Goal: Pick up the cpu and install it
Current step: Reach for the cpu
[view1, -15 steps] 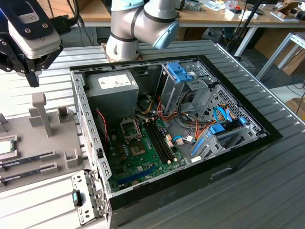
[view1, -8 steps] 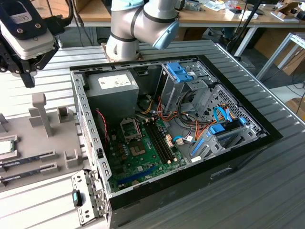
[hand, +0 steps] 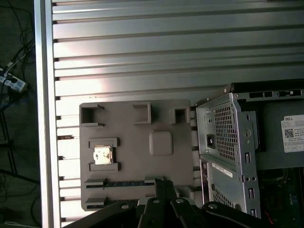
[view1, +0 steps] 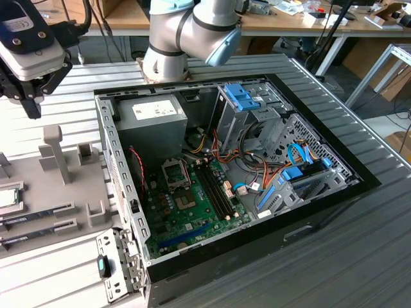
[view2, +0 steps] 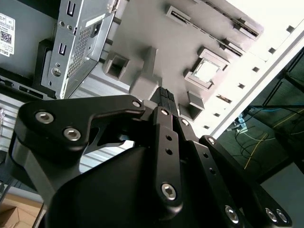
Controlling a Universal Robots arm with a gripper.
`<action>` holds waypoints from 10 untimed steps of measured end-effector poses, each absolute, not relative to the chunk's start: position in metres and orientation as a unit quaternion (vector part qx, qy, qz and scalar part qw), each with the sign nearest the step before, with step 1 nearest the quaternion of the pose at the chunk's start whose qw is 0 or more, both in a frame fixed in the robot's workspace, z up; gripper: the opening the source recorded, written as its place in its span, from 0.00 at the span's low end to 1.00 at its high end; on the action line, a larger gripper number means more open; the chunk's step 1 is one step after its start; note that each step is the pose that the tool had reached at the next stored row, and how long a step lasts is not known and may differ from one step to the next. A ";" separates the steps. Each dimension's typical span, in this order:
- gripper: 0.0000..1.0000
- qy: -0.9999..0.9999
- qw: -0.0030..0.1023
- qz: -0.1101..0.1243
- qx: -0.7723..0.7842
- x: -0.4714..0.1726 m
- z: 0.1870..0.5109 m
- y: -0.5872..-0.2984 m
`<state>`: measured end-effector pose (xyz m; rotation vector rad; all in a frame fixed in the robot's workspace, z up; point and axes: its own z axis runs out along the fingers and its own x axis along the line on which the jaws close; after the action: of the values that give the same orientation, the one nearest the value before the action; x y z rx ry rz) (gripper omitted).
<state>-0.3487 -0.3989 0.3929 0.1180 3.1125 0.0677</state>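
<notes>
Across most of the exterior view runs a ribbed metal desk [view1: 359, 256], and on it lies an open computer case [view1: 270, 247], filling the middle and the exterior view's right. The grey and blue arm [view1: 186, 32] stands at the upper middle of that frame, behind the case. On the exterior view's left, just beside the case, a flat grey holder [view1: 38, 179] with raised blocks and slots rests on the desk.

Inside the case, a grey power supply [view1: 151, 115] sits at the far end. A green board [view1: 192, 215] covers the floor nearer the camera, and a square socket [view1: 174, 172] on it has nothing in it.

The tool [view1: 31, 106] hangs in the upper left of the exterior view, above the holder and well clear of it. In both wrist views its fingers are closed against each other with nothing between them.

Long narrow memory sticks [view1: 38, 213] lie in slots along the holder's near part.

The cpu [view1: 8, 197] lies flat in its recess on the holder, at the very left edge of the exterior view and partly cut off. In the first wrist view the cpu [hand: 102, 155] sits between two raised brackets, silvery top up, apart from the tool.
</notes>
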 end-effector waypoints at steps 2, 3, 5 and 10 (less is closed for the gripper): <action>0.11 0.999 0.013 0.022 0.038 -0.352 0.393 -0.399; 0.11 0.999 0.013 0.022 0.038 -0.353 0.393 -0.399; 0.11 0.999 0.013 0.022 0.038 -0.354 0.393 -0.399; 0.11 0.999 0.013 0.022 0.038 -0.359 0.393 -0.399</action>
<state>-0.3591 -0.3989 0.3927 0.1179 3.1125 0.0676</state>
